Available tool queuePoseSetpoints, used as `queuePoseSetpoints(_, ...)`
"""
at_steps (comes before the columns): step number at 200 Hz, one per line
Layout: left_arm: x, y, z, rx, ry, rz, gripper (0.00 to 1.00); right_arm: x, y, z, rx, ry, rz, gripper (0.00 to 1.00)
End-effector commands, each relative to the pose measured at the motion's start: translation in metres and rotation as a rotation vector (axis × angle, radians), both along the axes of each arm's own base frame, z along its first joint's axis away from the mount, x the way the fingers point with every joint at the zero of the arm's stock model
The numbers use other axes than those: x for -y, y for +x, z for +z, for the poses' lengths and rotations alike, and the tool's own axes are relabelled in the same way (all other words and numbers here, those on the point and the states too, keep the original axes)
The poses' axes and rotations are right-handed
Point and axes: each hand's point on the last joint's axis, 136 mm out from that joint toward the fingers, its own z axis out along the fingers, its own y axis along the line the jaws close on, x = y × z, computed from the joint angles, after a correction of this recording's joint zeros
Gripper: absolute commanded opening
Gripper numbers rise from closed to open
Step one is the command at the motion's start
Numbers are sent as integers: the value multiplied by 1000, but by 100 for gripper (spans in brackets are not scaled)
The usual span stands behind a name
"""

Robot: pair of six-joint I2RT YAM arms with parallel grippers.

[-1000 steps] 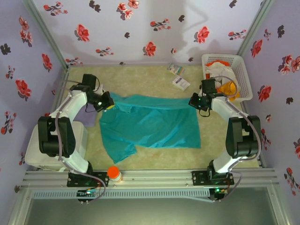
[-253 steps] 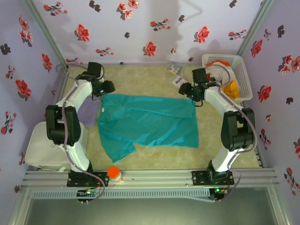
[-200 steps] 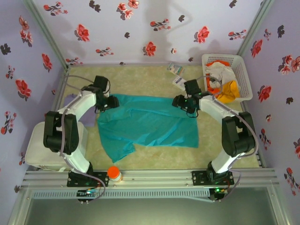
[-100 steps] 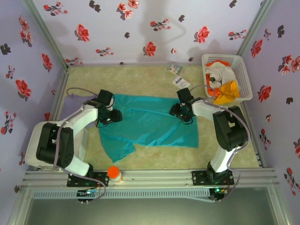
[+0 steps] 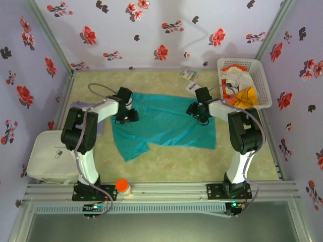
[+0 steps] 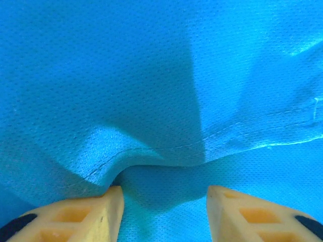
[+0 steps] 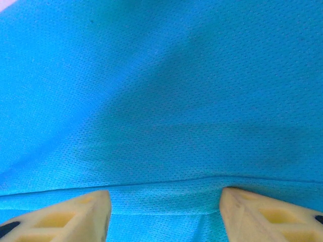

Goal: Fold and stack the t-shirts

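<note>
Teal t-shirt [image 5: 166,128]: spread over the middle of the beige table [image 5: 166,166], mostly flat, far edge spanning the stretch between the two arms, narrower flap trailing toward the near-left. Left gripper [image 5: 133,117]: set down on the far-left part of that shirt; in the wrist view [image 6: 164,214], yellow fingers [image 6: 83,217] parted to a middling gap, raised fold [image 6: 126,156] with a stitched line bulging just ahead of the gap and reaching the tip of the finger at frame left; cloth across the gap, nothing visibly pinched. Right gripper [image 5: 198,116]: set down on the far-right part of the same shirt; in the wrist view [image 7: 164,214], yellow fingers [image 7: 65,217] spread wide, straight hem [image 7: 166,180] lying crosswise just ahead of the tips, cloth smooth and unpinched. Pale purple t-shirt [image 5: 75,105]: small portion visible at the left edge of the table, beside and partly under the left arm. White lattice basket [image 5: 262,75]: far-right corner, holding a yellow garment [image 5: 246,96] at the near side and a white garment [image 5: 237,78] behind. Two small packets [image 5: 192,86]: on the table near the far wall, between shirt and basket, apart from both. Orange-capped bottle [image 5: 122,186]: upright at the near rail, beside the left arm's base. White container [image 5: 48,156]: near-left, well apart from the teal shirt
</note>
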Motion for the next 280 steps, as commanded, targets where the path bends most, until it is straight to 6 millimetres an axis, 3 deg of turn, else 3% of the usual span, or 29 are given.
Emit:
queuePoseSetpoints(1, -2, 10, -11, -35, 42, -30, 47, 13, 6, -18, -30, -56, -16, 60)
queuePoseSetpoints(45, 3, 31, 4, -20, 41, -29, 47, 16, 26, -12, 8, -97, 9, 60)
queuePoseSetpoints(100, -6, 2, 7, -50, 52, -28, 47, 12, 19, 0, 30, -66, 25, 62)
queuePoseSetpoints(119, -9, -7, 21, -14, 31, -19, 48, 1, 15, 13, 83, -14, 66, 67)
queuePoseSetpoints(134, -10, -16, 38, 10, 13, -29, 50, -3, 12, 27, 130, 14, 82, 81)
queuePoseSetpoints(167, -14, -39, 82, 66, -42, -31, 59, -6, -1, 57, 179, -17, 121, 85)
queuePoseSetpoints(179, -15, -51, 91, 64, -63, -24, 65, -1, -9, 64, 189, -33, 114, 92)
queuePoseSetpoints(207, -16, -92, 87, -27, -120, -3, 68, 13, -34, 74, 186, -61, 90, 99)
queuePoseSetpoints(240, -21, -144, 59, -163, -156, 35, 61, 33, -71, 77, 175, -82, 35, 99)
queuePoseSetpoints(280, -28, -191, 32, -275, -152, 104, 59, 45, -113, 59, 85, -71, -14, 97)
